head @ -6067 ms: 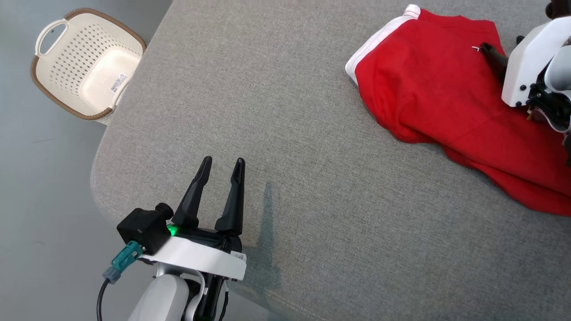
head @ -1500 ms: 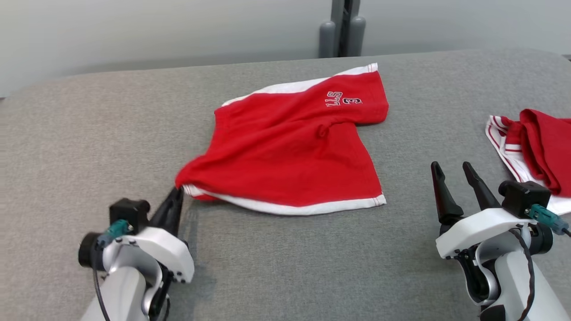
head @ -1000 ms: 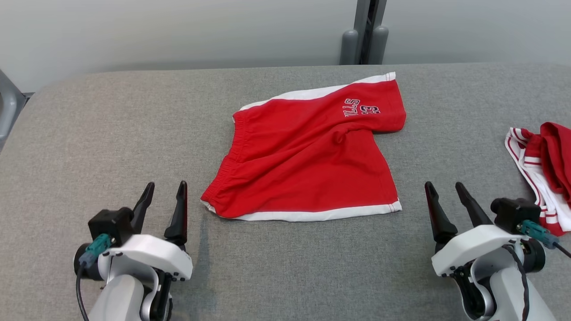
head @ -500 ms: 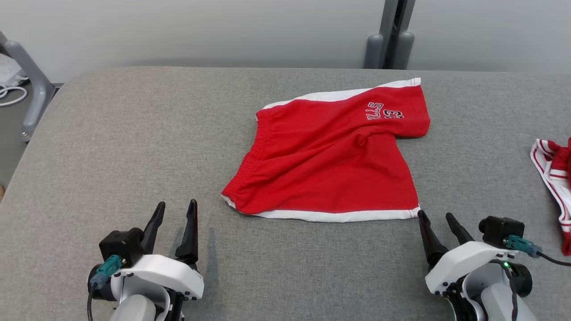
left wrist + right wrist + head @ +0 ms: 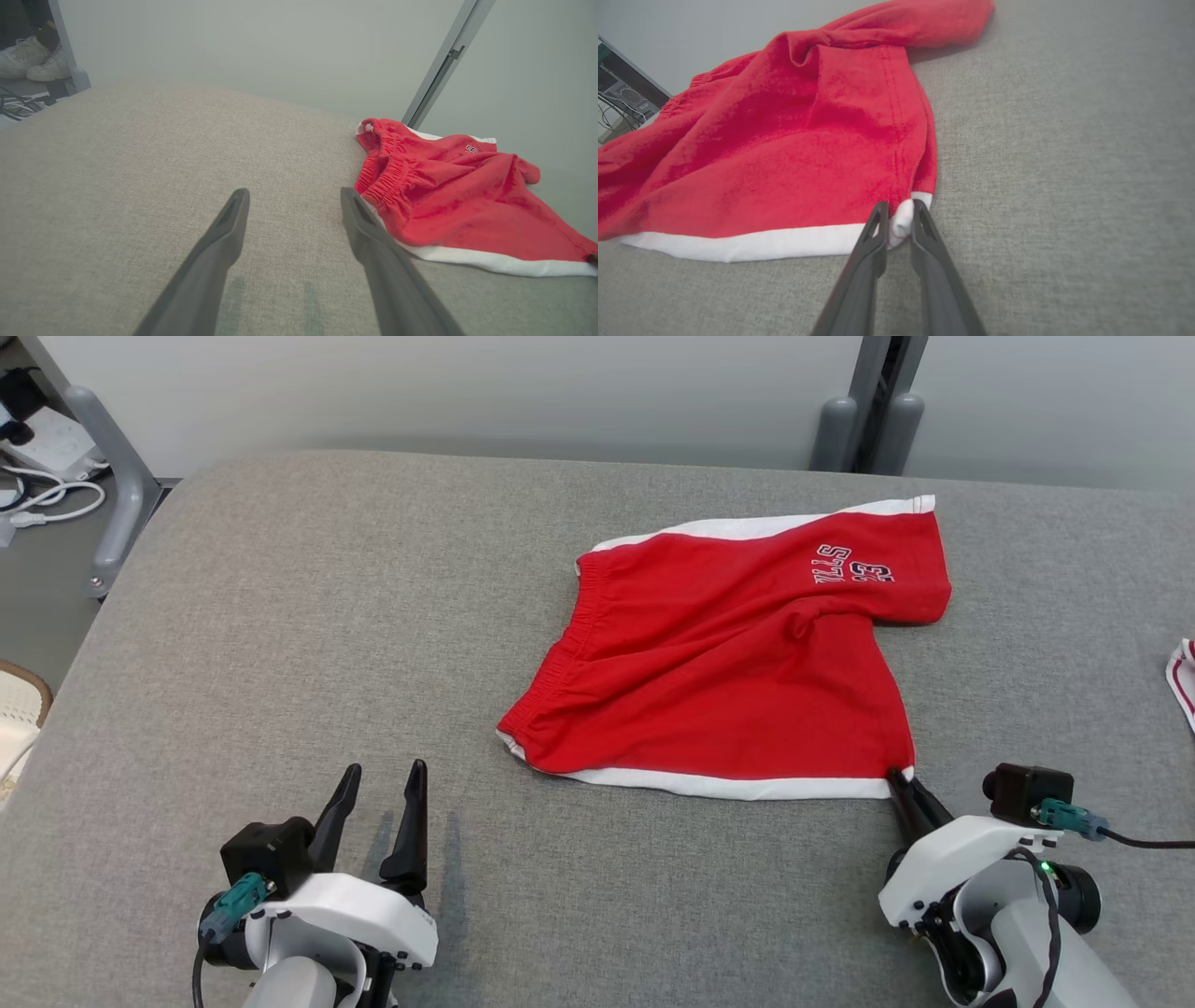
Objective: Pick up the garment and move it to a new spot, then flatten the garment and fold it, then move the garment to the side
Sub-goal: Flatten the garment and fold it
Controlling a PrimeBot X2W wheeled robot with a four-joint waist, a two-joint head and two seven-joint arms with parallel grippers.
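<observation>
Red shorts [image 5: 738,663] lie on grey table [image 5: 327,616], a bit right of centre. Waistband faces left, legs right. White trim runs along near & far edges, and there's a letter/number print by the far-right corner. Cloth is rumpled thru the middle, not flat; the far leg sticks out further right than the near one.

R gripper [image 5: 902,777] is at the near-right corner of the shorts. In R wrist view the R gripper [image 5: 899,205] has its fingers nearly together, pinching the white hem corner, with a small wad of white cloth bunched between the tips. The corner looks low, at table level or barely off it; can't tell which.

L gripper [image 5: 385,768] is near-left over bare table, fingers wide apart w/ nothing between them. In L wrist view the L gripper [image 5: 294,191] points far, w/ the shorts' [image 5: 448,205] waistband corner off to the right of its tips, not touching.

Other bits: 2nd red/white garment [image 5: 1182,677] at the right edge of the table, well apart. Basket rim [image 5: 17,709] at far left, off the table. Grey post [image 5: 868,415] behind the far edge.
</observation>
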